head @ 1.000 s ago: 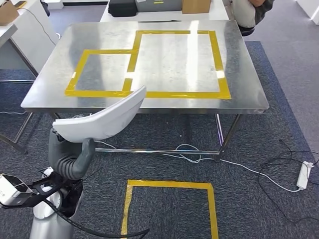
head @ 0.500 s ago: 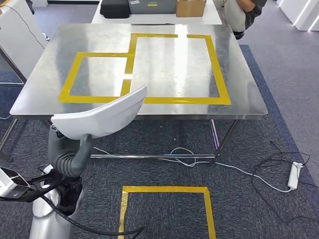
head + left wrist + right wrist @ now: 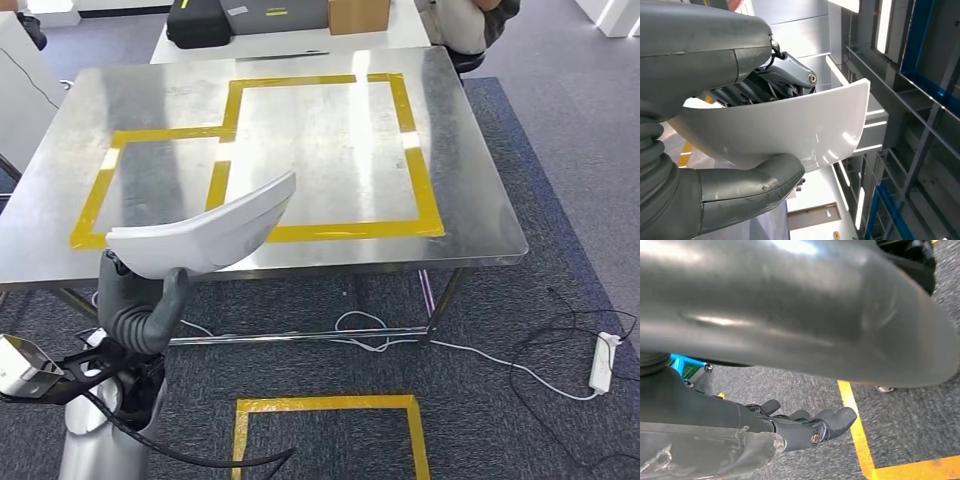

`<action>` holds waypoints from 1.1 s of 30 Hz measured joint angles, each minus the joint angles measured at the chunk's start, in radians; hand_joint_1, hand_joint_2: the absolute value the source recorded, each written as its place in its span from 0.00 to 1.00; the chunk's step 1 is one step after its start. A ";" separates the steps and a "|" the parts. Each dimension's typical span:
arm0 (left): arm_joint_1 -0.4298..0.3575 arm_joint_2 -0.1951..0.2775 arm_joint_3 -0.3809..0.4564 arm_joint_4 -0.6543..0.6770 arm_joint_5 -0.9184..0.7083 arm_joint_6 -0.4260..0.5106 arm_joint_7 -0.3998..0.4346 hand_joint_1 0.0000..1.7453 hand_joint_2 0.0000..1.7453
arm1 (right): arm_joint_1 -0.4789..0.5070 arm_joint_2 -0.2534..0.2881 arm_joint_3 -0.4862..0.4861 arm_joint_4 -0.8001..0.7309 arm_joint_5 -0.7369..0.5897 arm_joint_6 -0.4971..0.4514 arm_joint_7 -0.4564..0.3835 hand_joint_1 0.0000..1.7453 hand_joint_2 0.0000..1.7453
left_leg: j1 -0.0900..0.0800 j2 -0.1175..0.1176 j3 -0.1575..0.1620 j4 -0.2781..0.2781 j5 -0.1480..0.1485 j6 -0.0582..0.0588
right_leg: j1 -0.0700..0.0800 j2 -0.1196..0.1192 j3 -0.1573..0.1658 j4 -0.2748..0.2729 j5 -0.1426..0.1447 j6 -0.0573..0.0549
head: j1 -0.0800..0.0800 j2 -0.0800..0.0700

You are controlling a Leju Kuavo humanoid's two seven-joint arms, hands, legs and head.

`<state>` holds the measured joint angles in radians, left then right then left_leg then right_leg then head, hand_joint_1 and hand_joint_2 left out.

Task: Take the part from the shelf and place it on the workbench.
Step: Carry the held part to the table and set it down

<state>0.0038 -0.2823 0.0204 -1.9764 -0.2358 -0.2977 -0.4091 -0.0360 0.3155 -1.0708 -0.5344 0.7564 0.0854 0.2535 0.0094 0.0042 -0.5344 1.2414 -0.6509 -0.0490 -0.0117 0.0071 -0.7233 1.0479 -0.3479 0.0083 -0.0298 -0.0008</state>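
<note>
At the lower left of the head view, the robot's left hand (image 3: 143, 310) holds a long, curved white part (image 3: 204, 232). The part lies roughly level, its narrower tip pointing toward the middle of the frame, where it overlaps the near edge of the metal worktop (image 3: 483, 200) in the picture. Whether it touches the worktop cannot be told from here. In the left wrist view, the same hand (image 3: 734, 120) grips the part (image 3: 791, 127) with the thick grey thumb on one face and the darker fingers (image 3: 787, 75) on the other.

The worktop fills the upper half of the head view. Yellow tape (image 3: 423, 190) marks two joined rectangles on its shiny surface, a smaller one toward the left and a larger one toward the right. On the grey carpet (image 3: 490, 420) at the lower middle, more yellow tape forms a floor outline (image 3: 324, 404). White cables (image 3: 377, 335) run under the worktop to a power strip (image 3: 602, 362) at the right edge. A person sits at the top right.

In the right wrist view, the right hand (image 3: 806, 427) holds nothing, its dark fingers slightly curled and apart above the carpet.
</note>
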 joint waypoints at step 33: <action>-0.021 0.015 -0.024 0.030 -0.037 0.001 -0.002 1.00 1.00 | -0.002 -0.001 0.006 0.000 -0.013 0.018 -0.007 0.00 0.00 | 0.001 -0.003 0.045 -0.242 0.120 0.062 | -0.012 0.000 -0.073 0.211 -0.090 0.078 | 0.007 0.000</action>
<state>-0.0171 -0.2674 -0.0034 -1.9463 -0.2727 -0.2971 -0.4109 -0.0377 0.3145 -1.0645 -0.5348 0.7435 0.1030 0.2465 0.0101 0.0012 -0.4896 0.9990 -0.5313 0.0125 -0.0235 0.0073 -0.7967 1.2591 -0.4377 0.0860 -0.0226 -0.0008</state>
